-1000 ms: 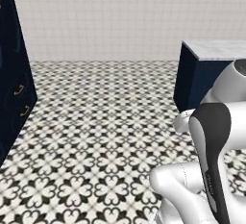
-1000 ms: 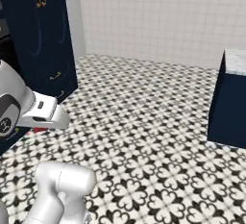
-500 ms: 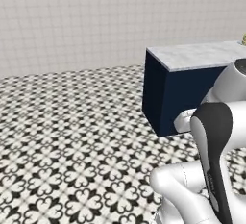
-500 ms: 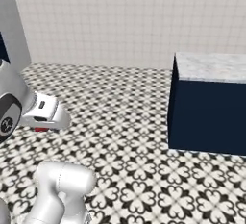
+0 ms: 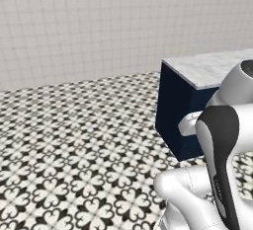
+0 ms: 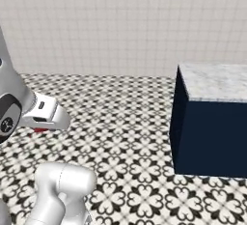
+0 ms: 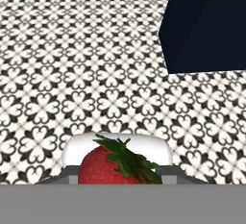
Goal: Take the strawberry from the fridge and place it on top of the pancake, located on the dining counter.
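Between the tool's (image 7: 117, 177) jaws you hold the strawberry (image 7: 108, 170) clamped; your base has swung round, bringing the dining counter (image 6: 217, 81) ahead, so delivery begins.

The strawberry (image 7: 113, 168) (lower half cut off) hides the fingers; the dining counter (image 6: 212, 81) runs off-frame.

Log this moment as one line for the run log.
phase: carrying | tool: shut on strawberry | counter: ahead right, corner in sight | pancake: unseen
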{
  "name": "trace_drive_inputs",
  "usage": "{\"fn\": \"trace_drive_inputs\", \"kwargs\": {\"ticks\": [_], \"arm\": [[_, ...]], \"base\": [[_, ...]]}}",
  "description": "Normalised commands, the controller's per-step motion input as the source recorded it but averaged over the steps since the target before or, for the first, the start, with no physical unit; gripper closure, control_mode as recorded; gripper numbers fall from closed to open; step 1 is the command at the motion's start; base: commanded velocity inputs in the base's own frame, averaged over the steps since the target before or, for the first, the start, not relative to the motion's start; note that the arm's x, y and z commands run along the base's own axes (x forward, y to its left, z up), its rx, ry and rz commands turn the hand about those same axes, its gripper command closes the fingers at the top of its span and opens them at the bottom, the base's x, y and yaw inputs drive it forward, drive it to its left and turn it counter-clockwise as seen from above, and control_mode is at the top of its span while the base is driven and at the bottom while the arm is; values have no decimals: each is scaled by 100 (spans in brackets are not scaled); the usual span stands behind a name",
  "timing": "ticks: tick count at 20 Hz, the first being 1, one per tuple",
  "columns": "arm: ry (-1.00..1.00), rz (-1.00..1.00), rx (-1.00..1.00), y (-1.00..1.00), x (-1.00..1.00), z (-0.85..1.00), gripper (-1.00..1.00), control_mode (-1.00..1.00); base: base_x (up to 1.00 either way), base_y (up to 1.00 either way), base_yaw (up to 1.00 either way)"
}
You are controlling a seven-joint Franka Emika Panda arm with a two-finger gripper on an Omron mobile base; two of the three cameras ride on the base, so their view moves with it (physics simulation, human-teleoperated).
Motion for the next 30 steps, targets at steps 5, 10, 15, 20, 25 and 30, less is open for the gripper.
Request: {"fn": "trace_drive_inputs", "kwargs": {"ticks": [5,10,15,20,25,30], "arm": [[0,0,0,0,0,0,100,100],[0,0,0,0,0,0,100,100],[0,0,0,0,0,0,100,100],[0,0,0,0,0,0,100,100],[0,0,0,0,0,0,100,100],[0,0,0,0,0,0,100,100]], "base": [[100,80,-33],[100,75,-37],[100,48,-38],[100,24,-37],[100,33,-38],[100,35,-39]]}}
